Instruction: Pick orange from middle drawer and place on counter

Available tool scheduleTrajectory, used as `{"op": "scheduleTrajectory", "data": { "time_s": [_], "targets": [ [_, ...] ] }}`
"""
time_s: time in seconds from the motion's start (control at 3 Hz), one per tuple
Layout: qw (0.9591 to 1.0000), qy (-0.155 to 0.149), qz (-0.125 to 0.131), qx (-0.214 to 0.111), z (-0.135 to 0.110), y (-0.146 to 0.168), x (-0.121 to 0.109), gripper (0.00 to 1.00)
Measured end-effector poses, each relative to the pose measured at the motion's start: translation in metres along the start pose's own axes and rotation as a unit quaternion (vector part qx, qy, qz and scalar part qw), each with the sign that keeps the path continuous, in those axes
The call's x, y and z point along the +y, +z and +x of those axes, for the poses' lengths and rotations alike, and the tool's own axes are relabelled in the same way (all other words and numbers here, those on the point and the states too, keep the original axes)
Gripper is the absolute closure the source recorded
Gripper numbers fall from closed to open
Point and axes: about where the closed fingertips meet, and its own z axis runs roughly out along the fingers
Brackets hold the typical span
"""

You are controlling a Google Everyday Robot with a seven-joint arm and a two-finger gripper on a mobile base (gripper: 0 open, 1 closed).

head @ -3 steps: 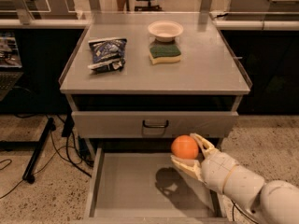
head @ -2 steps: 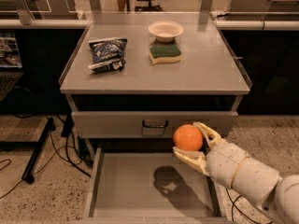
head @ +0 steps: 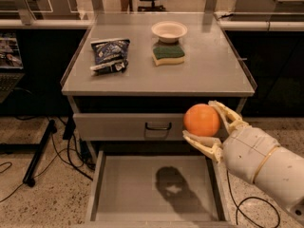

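A white bowl (head: 169, 31) stood toward the back, with a green-and-yellow sponge (head: 168, 54) just in front of it, and a dark blue snack bag (head: 109, 54) lay well to their left. Below them, a closed drawer front (head: 118, 126) showed a small black handle (head: 158, 126), just left of where the gripper (head: 202, 120) hung. Black cables (head: 61, 151) trailed over the speckled floor (head: 42, 198) beside a black stand leg (head: 40, 151).

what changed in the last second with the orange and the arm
The gripper, fingers shut on the orange, has carried it up and a little to the right, from low over the open middle drawer to just above the counter's height, still in front of it. Nothing was let go. The bowl, sponge and snack bag have not moved, and the drawer stays open.
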Motion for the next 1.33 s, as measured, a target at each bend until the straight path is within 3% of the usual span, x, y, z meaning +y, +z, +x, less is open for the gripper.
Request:
{"op": "scheduleTrajectory", "data": {
  "time_s": [0.67,1.0,1.33],
  "targets": [
    [0.9998,0.002,0.013,-0.018,-0.009,0.002,-0.001,1.0],
    [0.9978,0.018,0.037,-0.052,-0.021,0.014,-0.024,1.0],
    [0.9956,0.037,0.042,-0.076,-0.03,0.041,-0.051,1.0]
  ]
}}
